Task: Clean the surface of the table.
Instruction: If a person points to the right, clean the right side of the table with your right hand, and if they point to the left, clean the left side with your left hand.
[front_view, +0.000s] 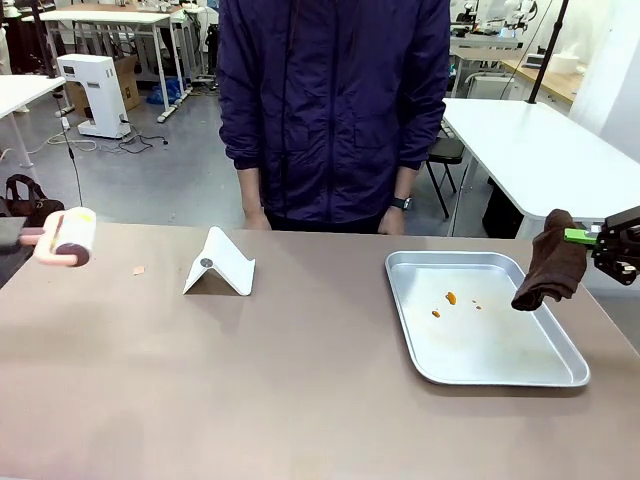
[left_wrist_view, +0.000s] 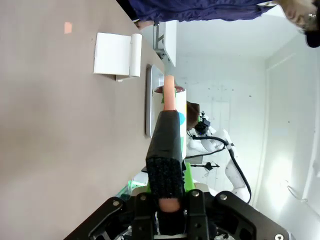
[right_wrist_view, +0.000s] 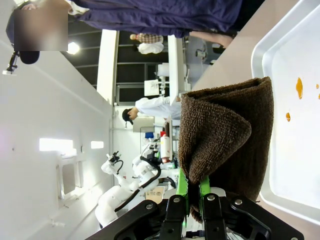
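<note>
The taupe-brown table (front_view: 300, 390) spreads across the front view. Above its far left edge hangs a pink-handled lint roller (front_view: 66, 237) with a white roll. In the left wrist view my left gripper (left_wrist_view: 168, 192) is shut on the roller's black handle sleeve (left_wrist_view: 167, 150). At the right, my right gripper (front_view: 603, 240) is shut on a dark brown cloth (front_view: 550, 265), which droops over the right rim of the silver tray (front_view: 500, 350). In the right wrist view the cloth (right_wrist_view: 230, 135) is pinched between my right gripper's (right_wrist_view: 192, 197) green pads.
Orange specks (front_view: 450, 298) lie in the tray. A small pink scrap (front_view: 139, 270) lies on the table near a white folded stand (front_view: 220, 265). A person in a dark blue jacket (front_view: 335, 100) stands at the far edge, hands down.
</note>
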